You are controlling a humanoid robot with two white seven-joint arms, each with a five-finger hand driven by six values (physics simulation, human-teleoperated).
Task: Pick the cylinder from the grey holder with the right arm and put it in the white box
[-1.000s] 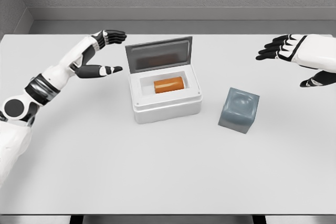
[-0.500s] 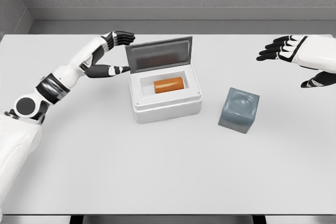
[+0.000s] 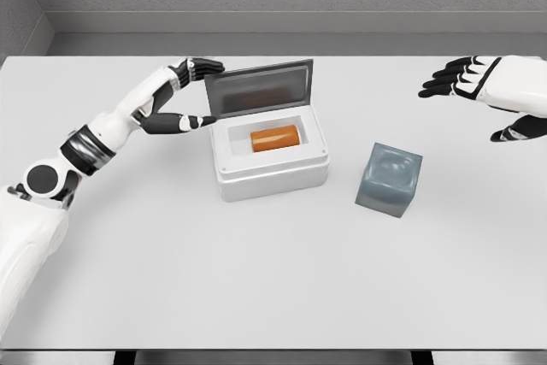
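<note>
Right hand (image 3: 479, 83) was up at the far right edge, fingers spread, holding nothing, well apart from everything on the table (image 3: 273, 279). Left hand (image 3: 190, 91) sat at the left edge of the raised lid (image 3: 259, 89), fingers loosely open either side of that edge; couldn't tell if it was actually touching. Orange cylinder (image 3: 274, 138) was lying on its side inside the white box (image 3: 272, 173). Grey holder (image 3: 389, 179) stood empty, just right of the box. My read: placement done, step in hand looked like lid closing. Next move would need the left hand pushing the lid down squarely. No labels or writing visible anywhere.
</note>
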